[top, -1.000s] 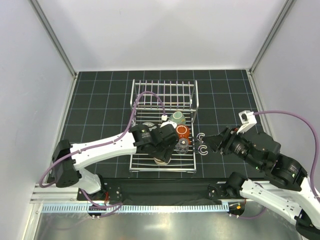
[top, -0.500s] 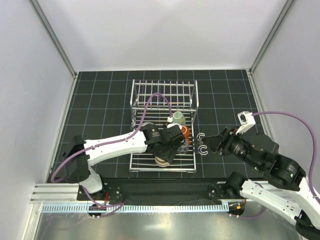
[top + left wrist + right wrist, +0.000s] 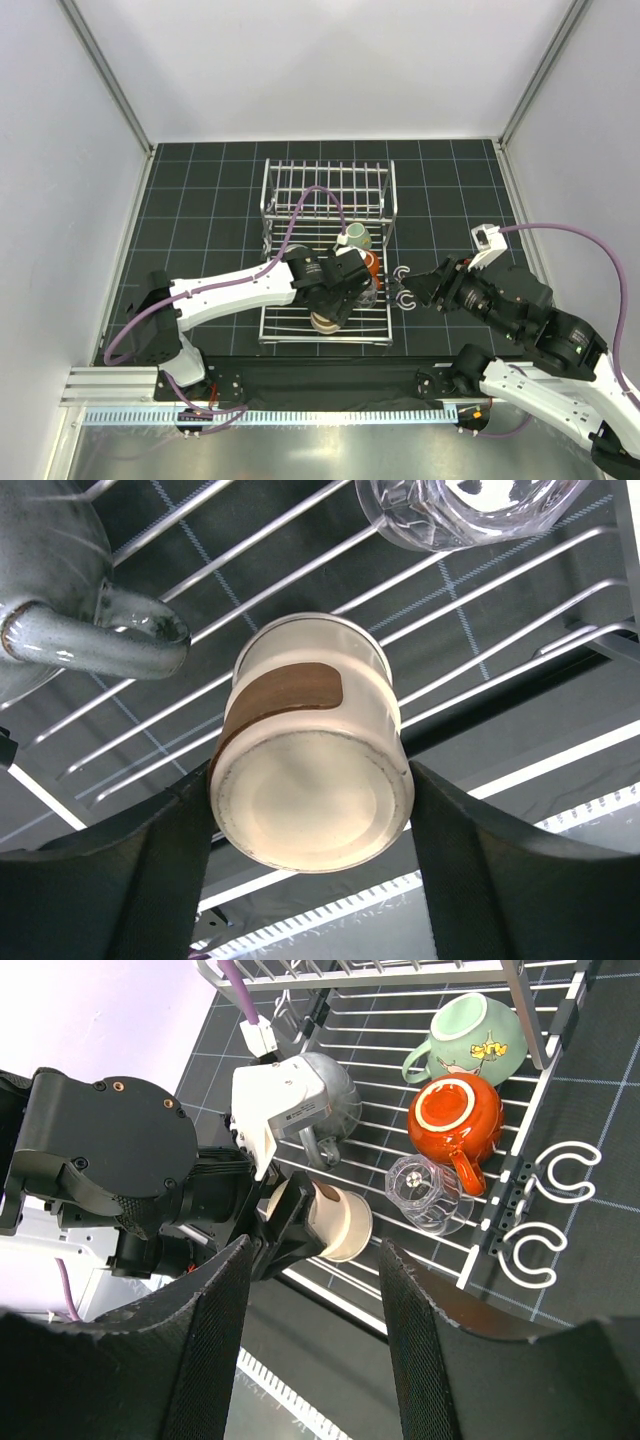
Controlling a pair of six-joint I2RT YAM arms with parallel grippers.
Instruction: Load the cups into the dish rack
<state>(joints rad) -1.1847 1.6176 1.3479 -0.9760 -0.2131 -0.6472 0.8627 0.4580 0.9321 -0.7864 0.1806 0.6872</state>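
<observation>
Left arm holding its load over the near rods of the dish rack [image 3: 300, 339]. Left gripper [image 3: 312, 815]: clamped across the cream tumbler [image 3: 305, 750], base toward the wrist, mouth tilted away. Clear glass [image 3: 470, 505]: just beyond the fingertips, on the rods. Right gripper [image 3: 312, 1260]: jaws apart, empty, outside the rack. Hazard: a tilted release could roll the tumbler off the near edge or knock the glass.

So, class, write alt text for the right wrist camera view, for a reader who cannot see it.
The left gripper holds a cream tumbler upside down over the near edge of the dish rack. On the rack sit a grey mug, a mint-green mug, an orange mug and a clear glass.
</observation>
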